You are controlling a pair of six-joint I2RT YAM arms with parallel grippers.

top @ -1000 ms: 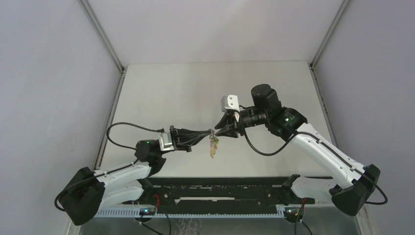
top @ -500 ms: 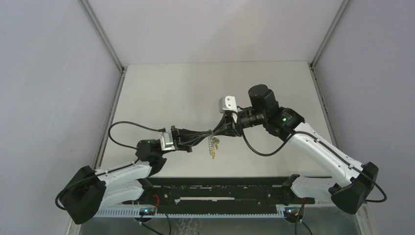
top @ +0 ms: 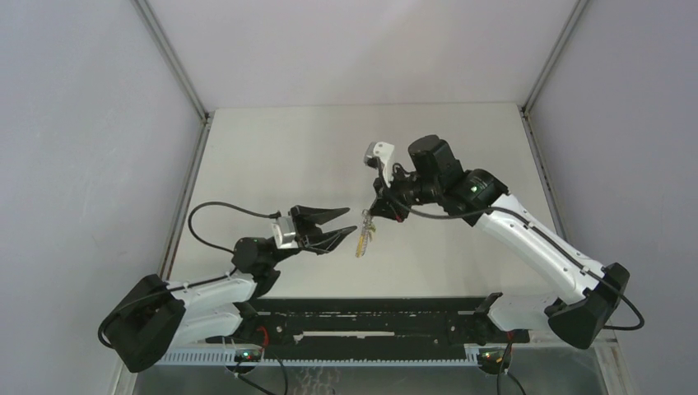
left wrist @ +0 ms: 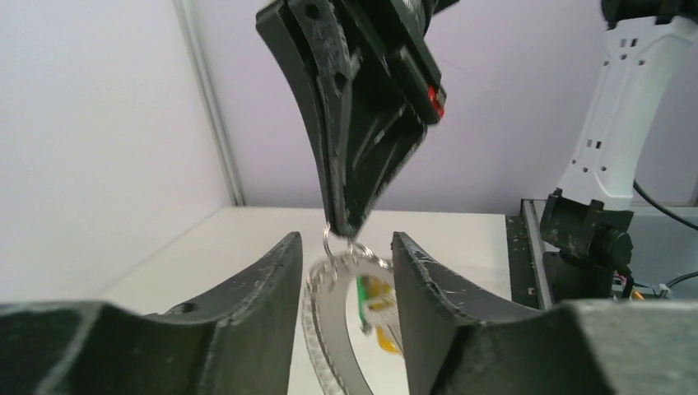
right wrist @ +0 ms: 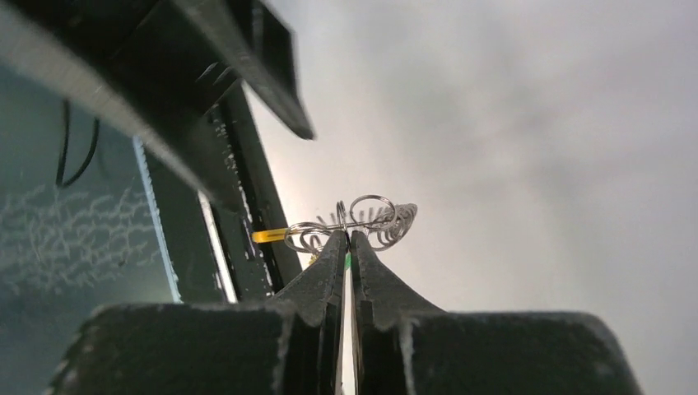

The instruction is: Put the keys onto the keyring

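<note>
My left pincer (top: 352, 220) has let go and now stands apart, the keyring (left wrist: 325, 329) just beyond its tips. My right pincer (top: 376, 211) has clamped onto the keyring's top; the keys (top: 360, 243) dangle beneath it, above the tabletop (top: 272, 156).

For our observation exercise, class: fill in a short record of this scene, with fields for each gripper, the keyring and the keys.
left gripper: open, one finger on either side of the keyring in its own camera view
right gripper: shut, pinching the top of the keyring
keyring: hanging in the air above the table
keys: green and yellow heads, dangling with the keyring
</note>
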